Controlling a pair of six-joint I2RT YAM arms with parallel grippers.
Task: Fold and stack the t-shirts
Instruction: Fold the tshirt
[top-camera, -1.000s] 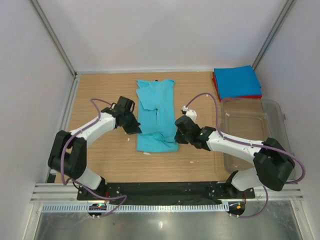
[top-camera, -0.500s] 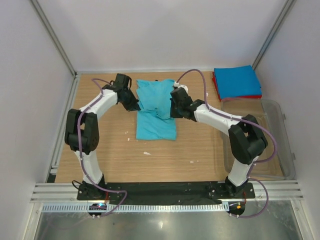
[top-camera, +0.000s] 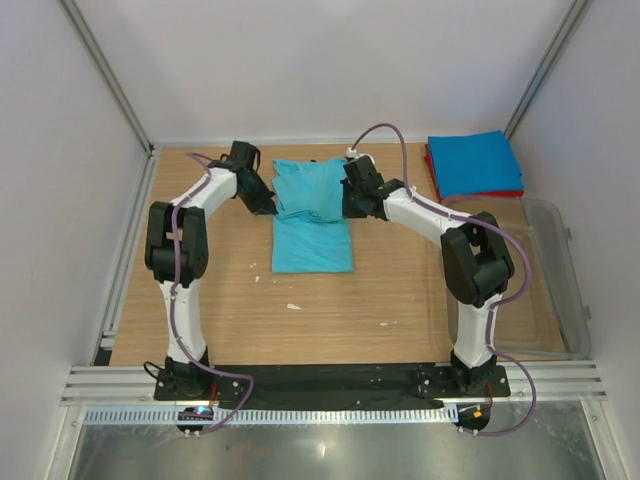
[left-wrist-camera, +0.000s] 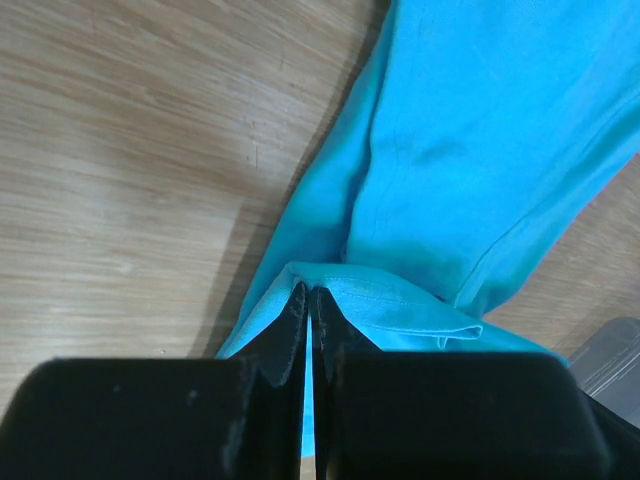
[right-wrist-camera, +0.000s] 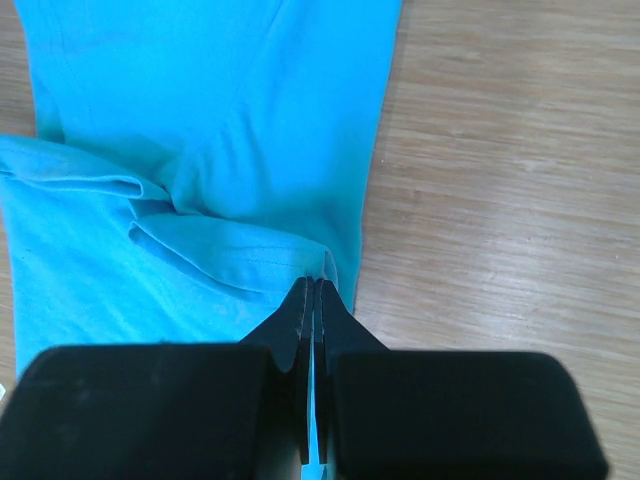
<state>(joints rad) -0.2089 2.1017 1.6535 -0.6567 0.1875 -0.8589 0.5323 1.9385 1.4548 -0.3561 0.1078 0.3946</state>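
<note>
A turquoise t-shirt (top-camera: 312, 215) lies on the wooden table, its near end doubled over towards the far end. My left gripper (top-camera: 268, 208) is shut on the hem at the shirt's left edge (left-wrist-camera: 400, 300). My right gripper (top-camera: 346, 210) is shut on the hem at the right edge (right-wrist-camera: 240, 255). Both hold the cloth a little above the layer below. At the far right corner a blue folded t-shirt (top-camera: 472, 163) rests on a red folded t-shirt (top-camera: 432, 172).
A clear plastic tub (top-camera: 520, 270) stands at the right side of the table (top-camera: 220, 300). Grey walls close in the left, far and right sides. Small white scraps (top-camera: 293, 306) lie on the wood in front of the shirt.
Both grippers have carried the shirt's near hem from the front of the table towards the far end, folding the shirt over itself. Both arms are now stretched out.
</note>
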